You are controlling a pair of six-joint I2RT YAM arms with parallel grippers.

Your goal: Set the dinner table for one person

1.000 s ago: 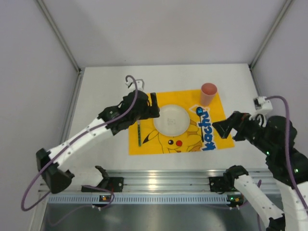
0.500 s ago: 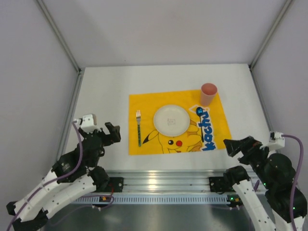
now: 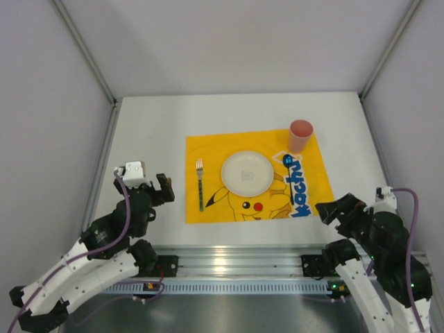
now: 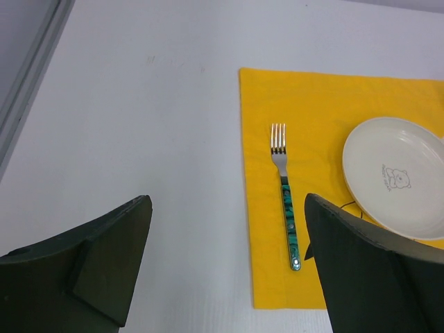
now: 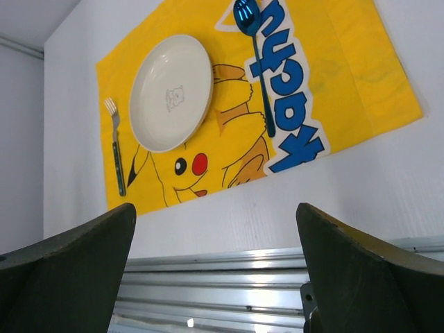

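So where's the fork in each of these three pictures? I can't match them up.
Top external: fork left of centre, on the yellow mat's left strip.
Left wrist: fork right of centre, tines pointing up.
Right wrist: fork at the far left, small.
Shared landmark: the white plate, just right of the fork in all three.

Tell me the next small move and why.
Probably none but settling both arms home: fork lies left of the plate, spoon right of it, cup at the far right corner of the mat, and the left fingers and right fingers stand open, empty, off it.
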